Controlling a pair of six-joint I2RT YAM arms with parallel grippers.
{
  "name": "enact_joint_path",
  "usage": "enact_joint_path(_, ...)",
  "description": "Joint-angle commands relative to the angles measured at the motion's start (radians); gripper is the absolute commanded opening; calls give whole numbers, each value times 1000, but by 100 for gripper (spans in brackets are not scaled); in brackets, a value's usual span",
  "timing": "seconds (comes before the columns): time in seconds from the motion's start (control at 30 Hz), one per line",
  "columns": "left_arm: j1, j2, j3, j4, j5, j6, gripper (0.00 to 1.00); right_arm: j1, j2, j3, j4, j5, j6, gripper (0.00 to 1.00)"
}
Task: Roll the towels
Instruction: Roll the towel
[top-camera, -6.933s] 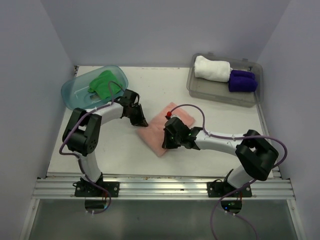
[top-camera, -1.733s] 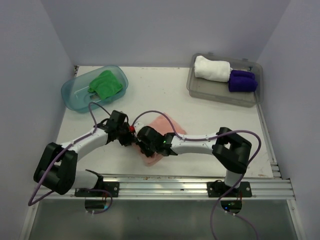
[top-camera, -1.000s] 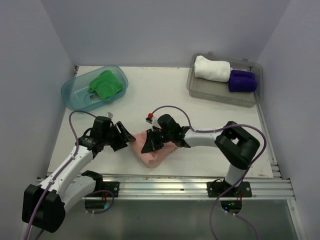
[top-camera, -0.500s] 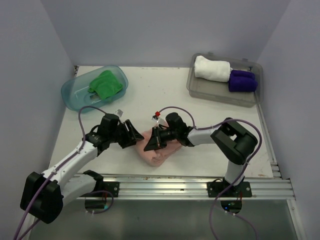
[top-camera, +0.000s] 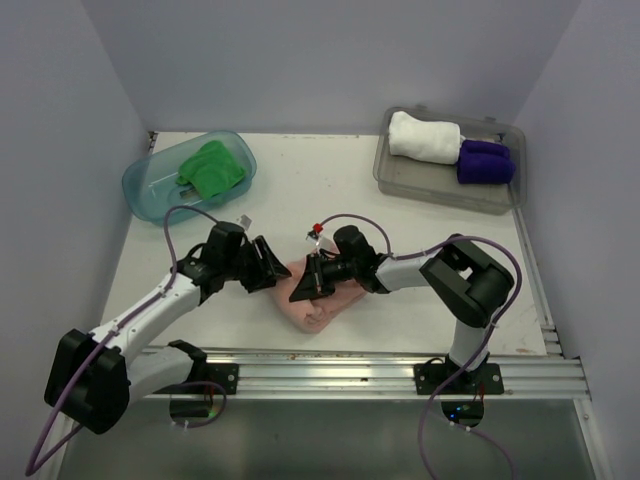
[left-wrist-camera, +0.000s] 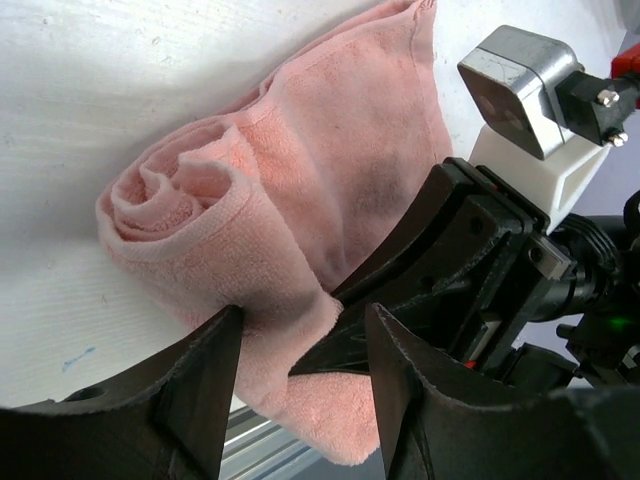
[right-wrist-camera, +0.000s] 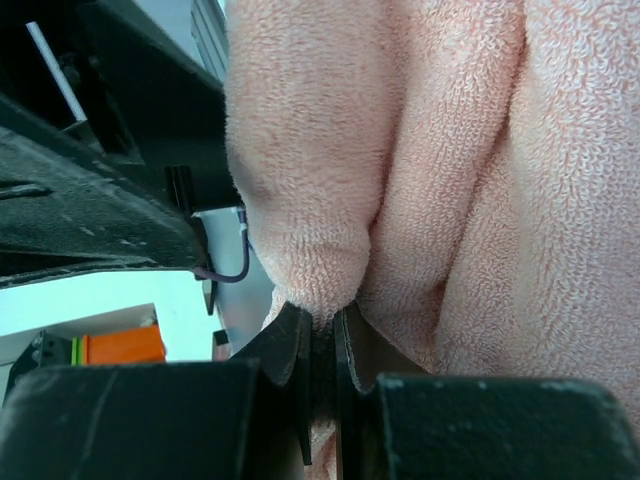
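A pink towel (top-camera: 325, 306) lies near the table's front edge, partly rolled, and its coiled end (left-wrist-camera: 185, 215) shows in the left wrist view. My left gripper (top-camera: 273, 275) is at the towel's left end, open. Its fingers (left-wrist-camera: 205, 385) straddle the loose outer fold, and one pad touches the cloth. My right gripper (top-camera: 301, 287) faces it from the right, shut on a pinched fold of the pink towel (right-wrist-camera: 300, 270). A green towel (top-camera: 211, 168) lies crumpled in the blue tub (top-camera: 145, 185).
A clear bin (top-camera: 440, 182) at the back right holds a rolled white towel (top-camera: 423, 137) and a rolled purple towel (top-camera: 485, 160). The two grippers stand almost tip to tip. The metal rail (top-camera: 330, 375) runs just in front of the pink towel.
My left gripper has risen at the towel's left end, and its jaws have opened partway. My right gripper keeps its pinch and has turned well toward the left one.
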Motion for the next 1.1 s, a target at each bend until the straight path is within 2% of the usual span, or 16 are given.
enact_joint_path(0.0, -14, -80, 67, -90, -38, 34, 56, 1, 8, -9, 34, -32, 13, 0)
enact_joint_path(0.1, -12, -130, 103, -119, -58, 59, 57, 0, 18, -7, 40, -33, 18, 0)
enact_joint_path(0.23, -14, -59, 157, -111, -3, 108, 57, 0, 18, -9, 43, -36, 19, 0)
enact_joint_path(0.37, -14, 3, 166, -34, 67, 128, 56, 0, 15, -9, 35, -35, 18, 0)
enact_joint_path(0.53, -12, 74, 219, -99, 64, 173, 51, -2, 7, -10, 31, -27, 15, 0)
enact_joint_path(0.77, -14, -34, 186, -128, 43, 157, 52, -2, 13, -12, 64, -26, 41, 0)
enact_joint_path(1.07, -14, 1, 53, 35, 89, 105, 45, -2, 48, -13, 150, -52, 97, 0)
